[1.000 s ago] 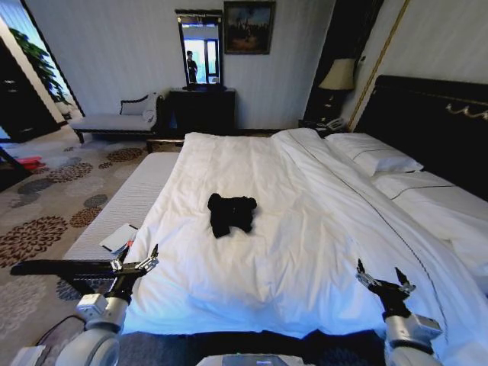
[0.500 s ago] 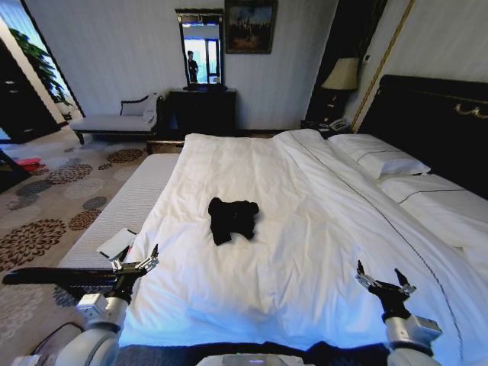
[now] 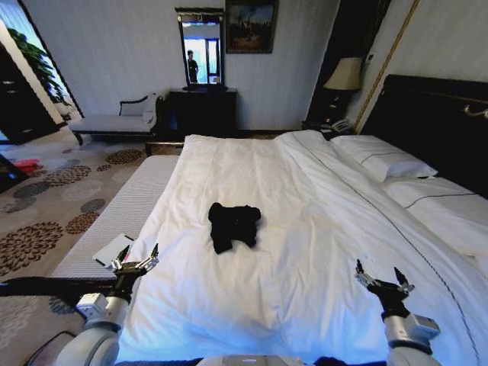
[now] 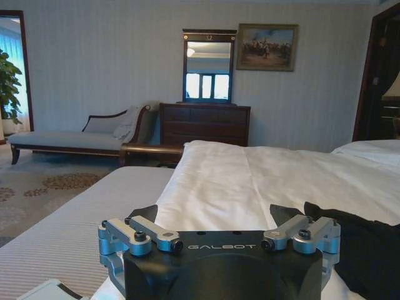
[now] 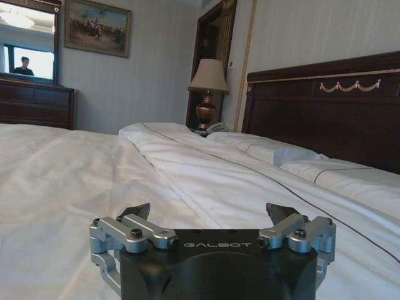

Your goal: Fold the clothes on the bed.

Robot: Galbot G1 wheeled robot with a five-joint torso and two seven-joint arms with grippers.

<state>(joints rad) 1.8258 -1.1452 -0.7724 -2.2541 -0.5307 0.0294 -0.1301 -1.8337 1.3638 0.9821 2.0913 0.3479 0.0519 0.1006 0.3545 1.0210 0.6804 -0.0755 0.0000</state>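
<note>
The T-shirt [image 3: 233, 225] lies crumpled in a dark heap on the white duvet [image 3: 305, 252], about mid-width of the bed [image 3: 427, 130] and toward its foot end, well apart from both arms. Nothing lies on the duvet between it and the robot.

The left gripper [image 3: 136, 262] hangs at the bed's left corner, over the edge of the duvet, jaws released and holding nothing. From the left wrist view the left gripper [image 4: 219, 234] has the T-shirt [image 4: 362, 250] off to one side, beyond the jaw tips. The right gripper [image 3: 383, 280] hangs over the duvet near the foot edge on the right, jaws also spread and empty; in the right wrist view the right gripper [image 5: 209, 228] faces bare duvet running up to the pillows [image 5: 278, 153].

Beside the bed on the left stands a pale striped bench [image 3: 114, 217], with a flat white object [image 3: 113, 248] at its near end, just beside the left gripper. Two pillows [image 3: 393, 164] lie against the dark headboard [image 3: 446, 126]. A lamp [image 3: 343, 76] stands on the nightstand by the headboard. Against the far wall are a chaise [image 3: 114, 118], a dark dresser [image 3: 202, 110] with a mirror [image 3: 200, 49], and a framed painting [image 3: 250, 27]. Patterned carpet [image 3: 46, 198] covers the floor on the left.
</note>
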